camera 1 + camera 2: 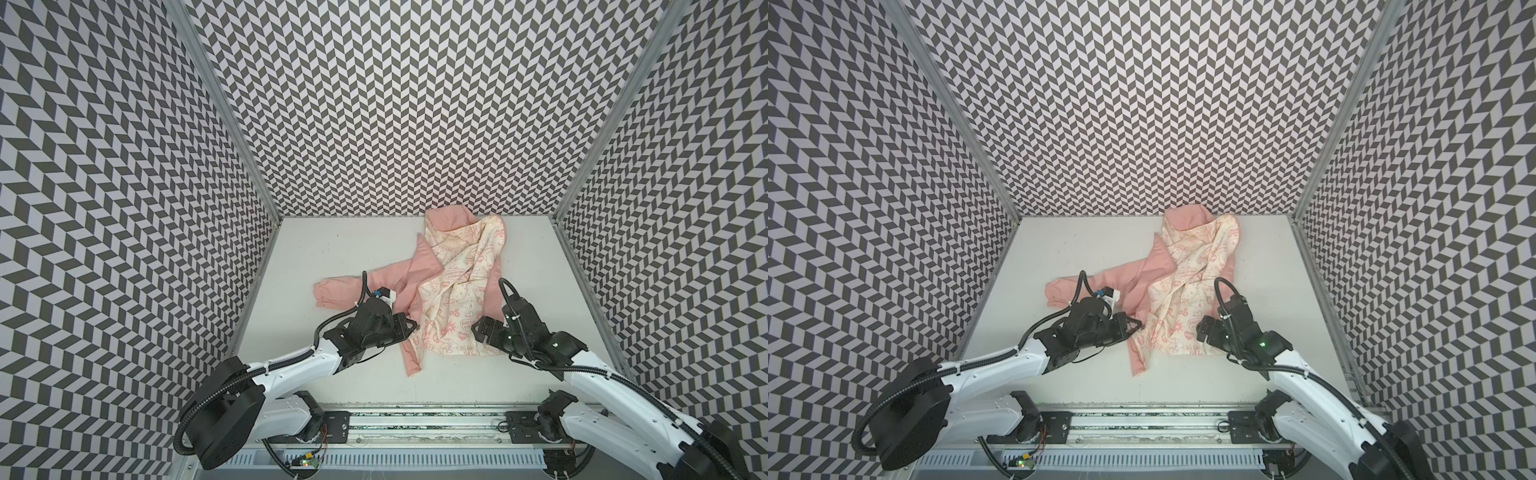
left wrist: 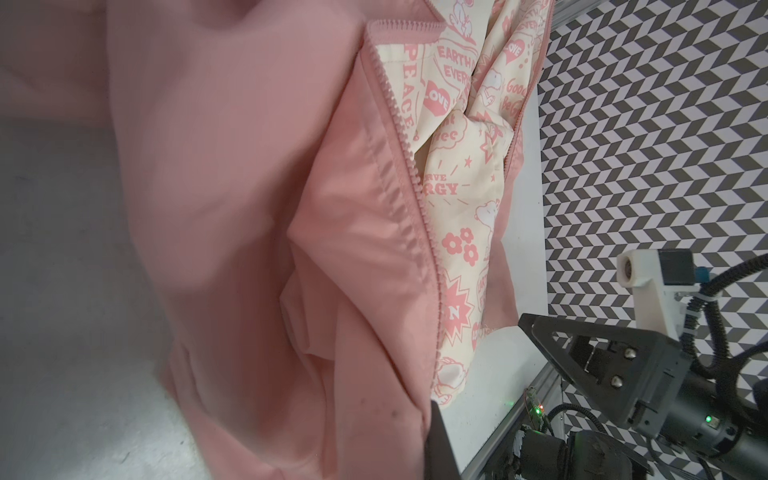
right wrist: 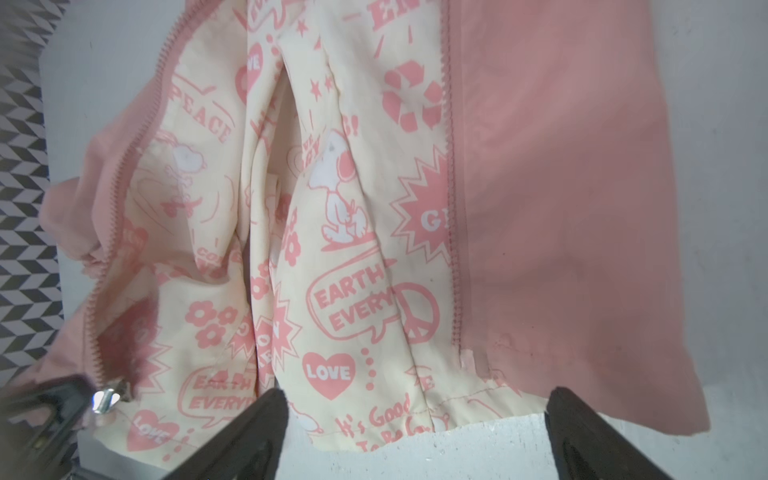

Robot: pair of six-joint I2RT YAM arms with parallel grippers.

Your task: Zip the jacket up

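Salmon jacket (image 1: 390, 282) lies unzipped: left gripper (image 1: 413, 326) pinches one zipper side (image 3: 114, 208), right gripper (image 1: 478, 331) gapes, likely needing the other side just ahead.

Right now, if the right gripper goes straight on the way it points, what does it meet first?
The bottom hem of the jacket, cream lining up, just ahead of the open right gripper; how near is unclear.

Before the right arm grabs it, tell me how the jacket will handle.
Likely floppy: the jacket lies crumpled in folds, so it should sag from any pinch. Probably light, since it looks thin. Its lining looks smooth and may slip in the jaws.
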